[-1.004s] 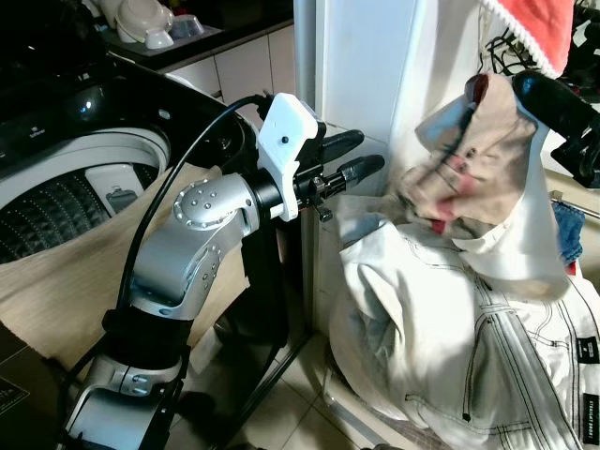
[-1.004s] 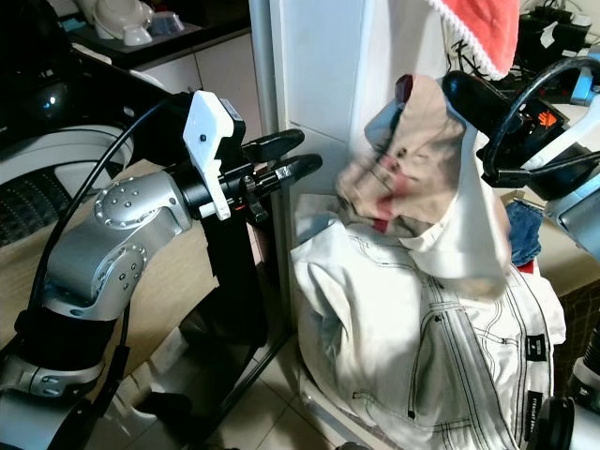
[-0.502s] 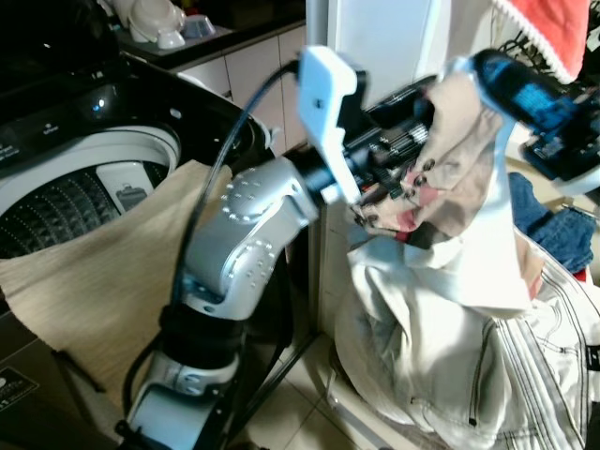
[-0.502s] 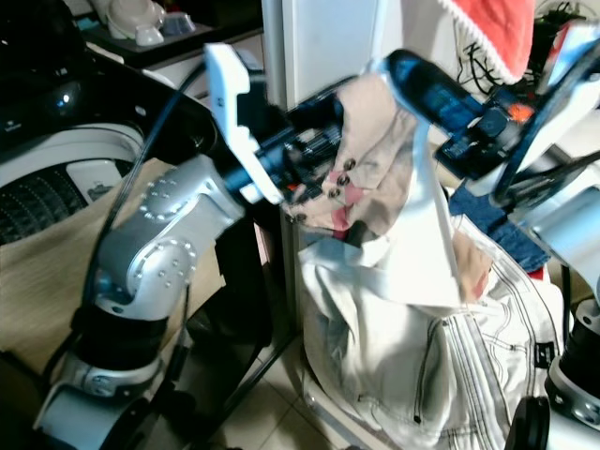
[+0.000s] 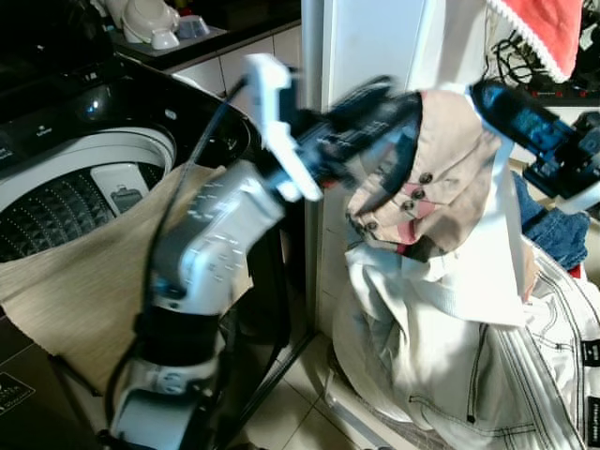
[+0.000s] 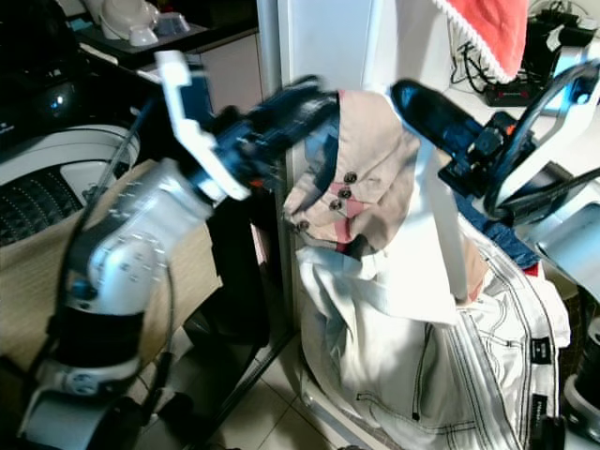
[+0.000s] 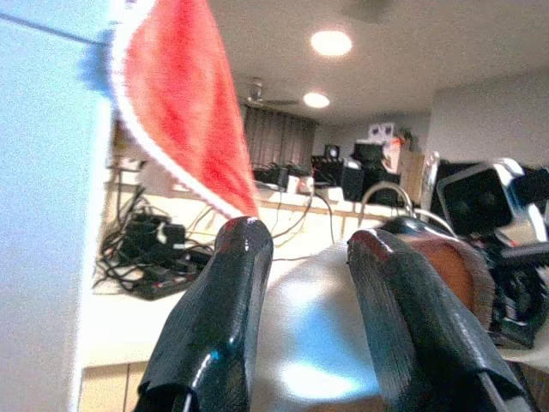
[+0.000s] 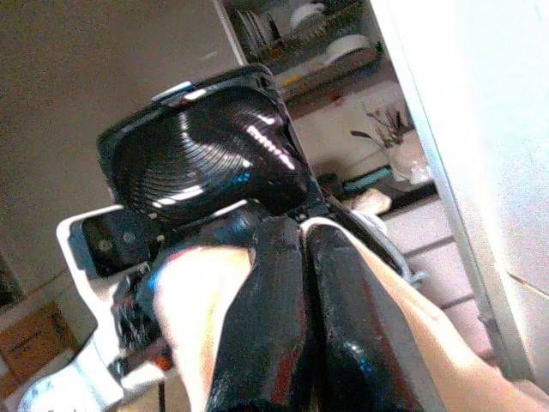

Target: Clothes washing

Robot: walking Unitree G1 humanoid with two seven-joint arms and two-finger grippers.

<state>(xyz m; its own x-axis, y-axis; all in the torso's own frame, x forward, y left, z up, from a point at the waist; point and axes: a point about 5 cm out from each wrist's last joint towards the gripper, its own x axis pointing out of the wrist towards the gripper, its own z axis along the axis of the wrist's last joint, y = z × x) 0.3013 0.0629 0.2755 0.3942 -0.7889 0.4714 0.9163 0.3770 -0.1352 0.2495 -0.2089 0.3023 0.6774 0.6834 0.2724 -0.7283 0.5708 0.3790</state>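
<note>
A beige buttoned shirt (image 5: 441, 178) with a pink checked lining hangs from my right gripper (image 5: 483, 94), which is shut on its top edge. In the right wrist view the two black fingers (image 8: 283, 257) press together with pale fabric on both sides. My left gripper (image 5: 398, 98) reaches across at the shirt's upper left edge. In its wrist view it is open (image 7: 300, 236), with pale cloth beyond the gap. The shirt's lower part rests on a heap of white clothes (image 5: 469, 366). The top-loading washing machine (image 5: 56, 150) stands open at the left.
A tan cloth (image 5: 84, 272) drapes over the washer's front rim. A white pillar (image 5: 361, 47) rises behind the left arm. A red towel (image 5: 544, 28) hangs at the top right, and blue denim (image 5: 553, 230) lies behind the heap. Dishes (image 5: 150, 19) sit on the far counter.
My left arm has moved up a little and turned, from just beside the shirt to its top edge. The right gripper has kept hold of the shirt, lifted slightly.
</note>
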